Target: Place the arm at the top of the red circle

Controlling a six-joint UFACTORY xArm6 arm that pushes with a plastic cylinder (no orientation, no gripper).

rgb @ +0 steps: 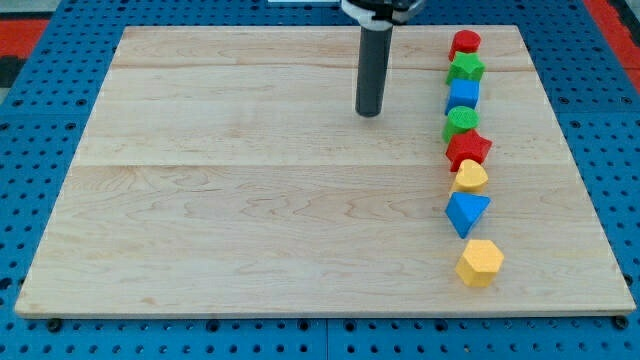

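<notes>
Yellow hexagon (480, 262) bottommost; my tip (369, 112) left of red circle (465, 43).

a pale wooden counter (250, 200) fills most of the view, made of long planks whose seams run from the view's left to the view's right, with fine grain along them. under and around it lies a blue perforated base (30, 200), dotted with regular rows of small holes, showing at every edge. red patches (25, 25) sit in the view's top corners. the light is even and soft, with faint shadows.
</notes>
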